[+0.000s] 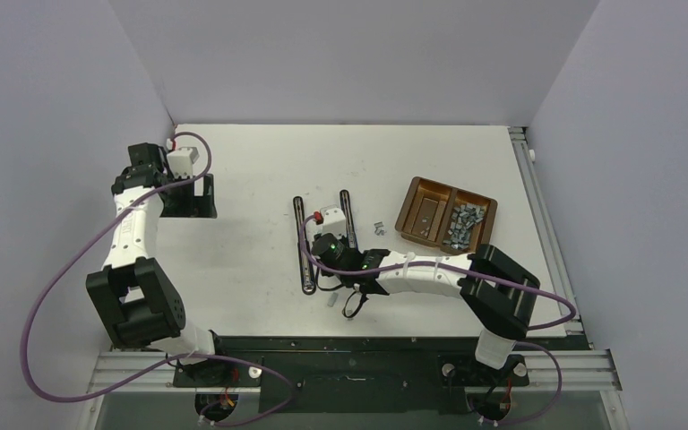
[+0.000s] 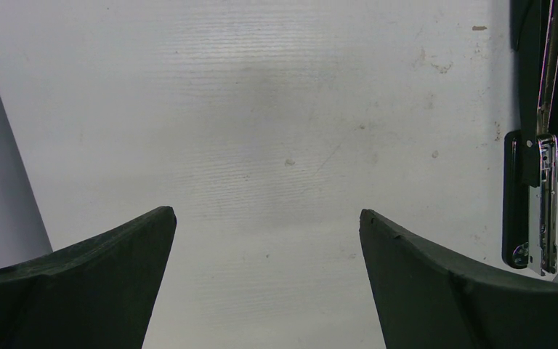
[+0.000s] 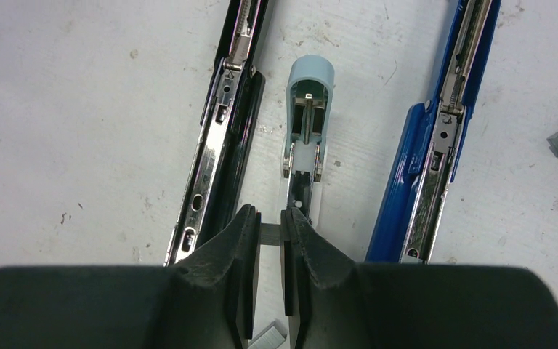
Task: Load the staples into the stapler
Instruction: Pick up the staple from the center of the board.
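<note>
Right tool (image 3: 270,215) pinches staples (image 3: 269,233) (left tool (image 2: 265,213) spread wide).

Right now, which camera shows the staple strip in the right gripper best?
Right wrist: the staple strip is close up, pinched in the right gripper by the light-blue stapler. Top external: it is hidden under the gripper. Left wrist: not in frame.

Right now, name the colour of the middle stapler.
The middle stapler is pale blue-grey, clearest in the right wrist view.
</note>
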Motion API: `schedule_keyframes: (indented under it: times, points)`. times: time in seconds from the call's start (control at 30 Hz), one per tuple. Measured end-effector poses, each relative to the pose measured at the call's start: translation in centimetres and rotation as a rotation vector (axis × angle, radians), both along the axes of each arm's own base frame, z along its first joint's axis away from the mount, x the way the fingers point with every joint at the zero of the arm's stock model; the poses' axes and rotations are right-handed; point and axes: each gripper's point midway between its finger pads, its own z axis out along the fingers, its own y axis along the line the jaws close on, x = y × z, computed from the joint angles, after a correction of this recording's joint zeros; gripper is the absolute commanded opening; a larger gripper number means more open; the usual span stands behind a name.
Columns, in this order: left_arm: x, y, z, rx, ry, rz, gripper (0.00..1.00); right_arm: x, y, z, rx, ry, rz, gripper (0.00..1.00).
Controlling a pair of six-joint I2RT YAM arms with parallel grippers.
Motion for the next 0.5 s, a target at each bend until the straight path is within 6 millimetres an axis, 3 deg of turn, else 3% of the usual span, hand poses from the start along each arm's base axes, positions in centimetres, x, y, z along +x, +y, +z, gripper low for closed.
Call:
schedule_keyframes:
  times: [0.23,0.5]
  points:
    - [1.0,0.3,0.3,0.001,-0.008,0.003,0.96,0.5,0.4,0.3,0.019,-0.021,-0.008,0.08]
    - [1.4,0.4,-0.6,-0.008,0.019,0.005,0.96,0.9,0.1,-1.3,-0.009,-0.007,-0.018,0.09]
